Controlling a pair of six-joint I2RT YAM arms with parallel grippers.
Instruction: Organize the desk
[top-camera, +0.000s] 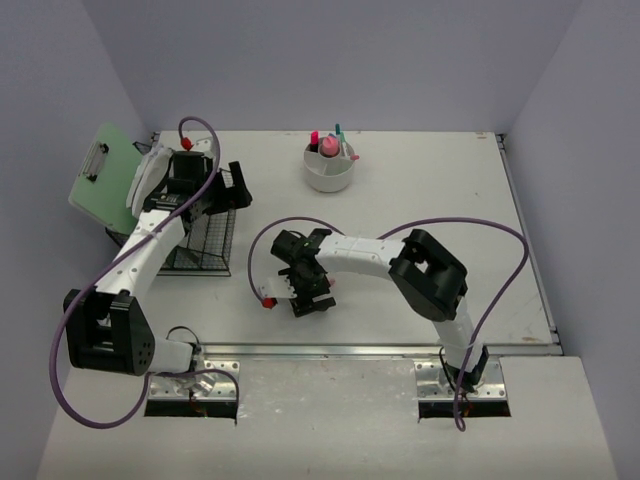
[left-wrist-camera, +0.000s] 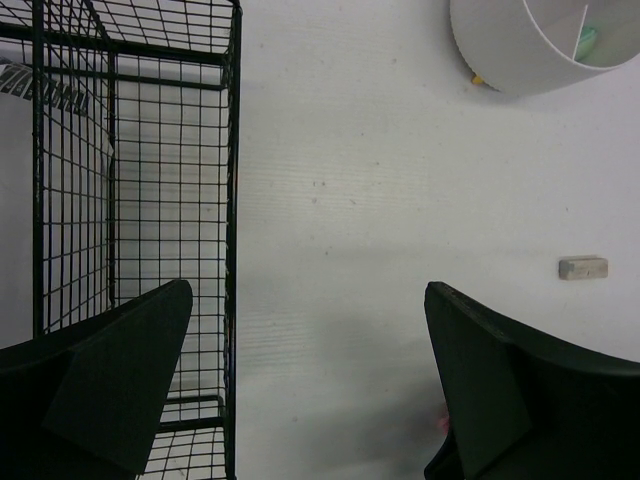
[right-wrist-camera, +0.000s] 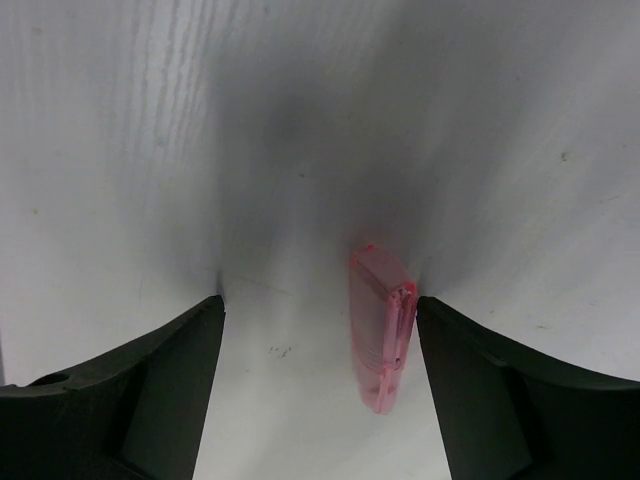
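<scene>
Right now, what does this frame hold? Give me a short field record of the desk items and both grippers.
surface: off-white desk
left side: black wire basket, green clipboard
back: white round pot holding markers
left gripper: open, above desk beside basket
right gripper: open, straddling a translucent pink plastic piece lying on desk

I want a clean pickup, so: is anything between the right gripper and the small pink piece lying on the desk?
Nothing visible. The pink piece lies on the bare desk between the fingers of the open right gripper, close against one of them; whether they touch, I cannot tell.
</scene>
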